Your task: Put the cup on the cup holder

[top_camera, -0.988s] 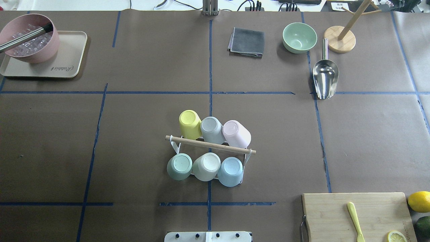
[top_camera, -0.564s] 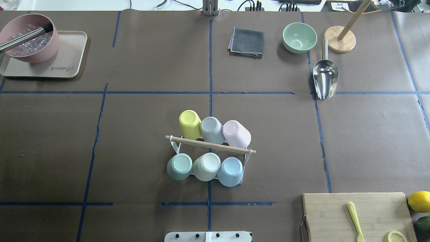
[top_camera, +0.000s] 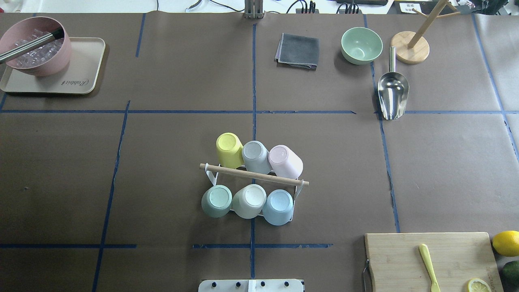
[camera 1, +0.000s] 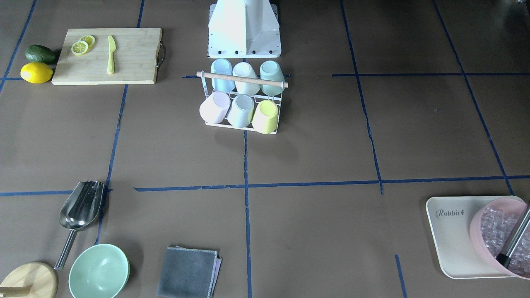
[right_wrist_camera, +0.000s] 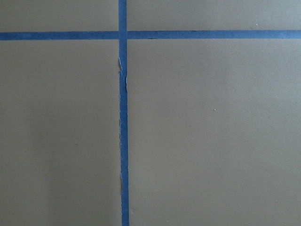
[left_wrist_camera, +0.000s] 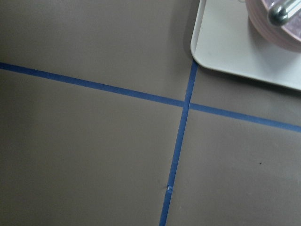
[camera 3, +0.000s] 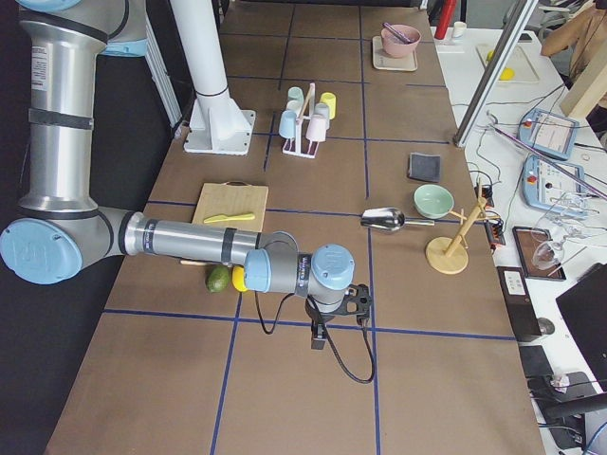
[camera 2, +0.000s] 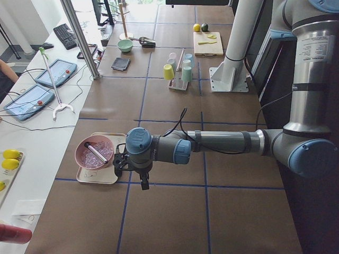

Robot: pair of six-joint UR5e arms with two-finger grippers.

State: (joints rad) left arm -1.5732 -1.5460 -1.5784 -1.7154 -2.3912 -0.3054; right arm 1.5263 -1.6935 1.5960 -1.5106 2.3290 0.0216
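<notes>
1. Overhead exterior view: the cup holder sits mid-counter near my base, rod running left to right, six cups upended on it, none loose.
2. My left gripper hangs by the tray, holder well to its right.
3. My right gripper hangs beyond the avocado, holder well to its left.
4. I cannot tell how open either gripper is, but neither holds anything.

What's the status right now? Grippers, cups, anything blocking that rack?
Left gripper and right gripper: out at the table ends, open or shut unclear. Cup holder: six cups upside down on it, three per row. Nothing blocking it.
</notes>
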